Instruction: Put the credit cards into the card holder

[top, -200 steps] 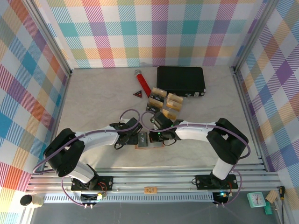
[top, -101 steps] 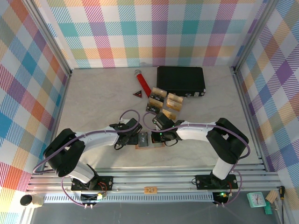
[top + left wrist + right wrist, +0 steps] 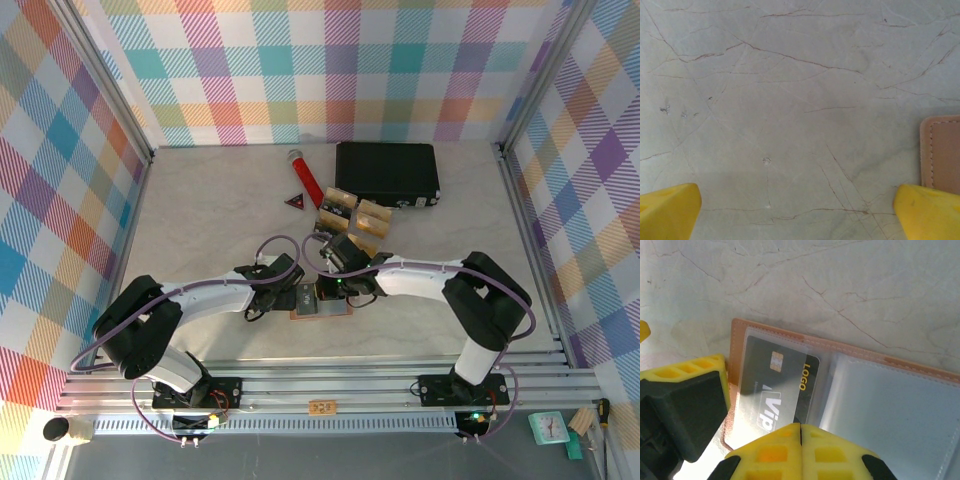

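Open card holder lies on the table between both arms, dark VIP card in its clear sleeve; right gripper jaws pressed together above it, left gripper jaws spread wide; loose credit cards by the black case look light, stiff and slick, so pinch a short edge.

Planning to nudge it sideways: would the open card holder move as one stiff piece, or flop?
The card holder lies open and flat, thin cover with clear sleeves, so it would probably bend at its fold when lifted. The table looks smooth, so a push likely slides it. The dark card in one sleeve may stiffen that half.
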`<action>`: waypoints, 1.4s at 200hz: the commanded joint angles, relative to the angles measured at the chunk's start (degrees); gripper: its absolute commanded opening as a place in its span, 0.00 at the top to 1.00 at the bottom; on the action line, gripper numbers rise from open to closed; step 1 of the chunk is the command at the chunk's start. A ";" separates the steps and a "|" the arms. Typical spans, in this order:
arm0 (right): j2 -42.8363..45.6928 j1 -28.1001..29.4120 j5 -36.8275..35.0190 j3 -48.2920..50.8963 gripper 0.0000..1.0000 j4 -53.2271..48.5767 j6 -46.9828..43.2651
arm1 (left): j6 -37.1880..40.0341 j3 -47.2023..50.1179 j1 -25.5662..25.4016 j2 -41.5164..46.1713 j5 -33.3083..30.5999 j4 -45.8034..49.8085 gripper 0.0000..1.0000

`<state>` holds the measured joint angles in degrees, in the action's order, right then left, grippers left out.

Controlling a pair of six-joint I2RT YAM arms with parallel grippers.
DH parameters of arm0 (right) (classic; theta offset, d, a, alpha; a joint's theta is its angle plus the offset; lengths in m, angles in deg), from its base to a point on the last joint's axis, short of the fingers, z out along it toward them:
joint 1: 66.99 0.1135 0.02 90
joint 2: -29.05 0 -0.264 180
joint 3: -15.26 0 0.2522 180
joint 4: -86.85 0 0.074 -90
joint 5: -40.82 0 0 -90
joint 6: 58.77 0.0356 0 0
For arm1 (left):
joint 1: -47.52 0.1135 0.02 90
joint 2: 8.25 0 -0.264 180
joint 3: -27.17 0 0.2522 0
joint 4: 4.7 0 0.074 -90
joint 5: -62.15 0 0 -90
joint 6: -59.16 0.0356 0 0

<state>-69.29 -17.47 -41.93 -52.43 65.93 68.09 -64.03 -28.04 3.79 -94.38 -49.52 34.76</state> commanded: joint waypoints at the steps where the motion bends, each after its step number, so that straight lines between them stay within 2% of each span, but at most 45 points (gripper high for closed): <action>1: -1.69 0.32 1.28 -1.60 1.00 0.39 0.29 | -0.03 1.55 0.26 -1.24 0.66 -0.35 0.00; 130: -6.73 1.37 3.12 -4.15 1.00 1.52 1.19 | -0.08 1.64 0.22 -1.41 1.27 -0.87 0.00; 175: -2.92 1.25 1.54 -4.28 1.00 -1.20 -0.17 | 0.14 1.22 0.22 -0.86 0.93 -0.14 0.00; 211: 2.57 -1.33 -0.73 -2.32 1.00 -4.54 -1.85 | 1.11 0.50 1.00 2.40 0.41 2.17 0.00; 248: 6.85 -6.03 -0.16 1.65 0.81 -5.15 -2.82 | 1.83 -0.55 1.69 6.74 0.74 4.95 0.00; 280: 7.57 -9.35 3.05 2.78 0.83 -4.79 -4.70 | 1.44 -1.17 1.63 9.80 4.28 4.03 0.00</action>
<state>-62.54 -25.23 -41.50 -50.75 62.50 65.86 -62.89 -27.98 5.06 -87.01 -48.26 37.62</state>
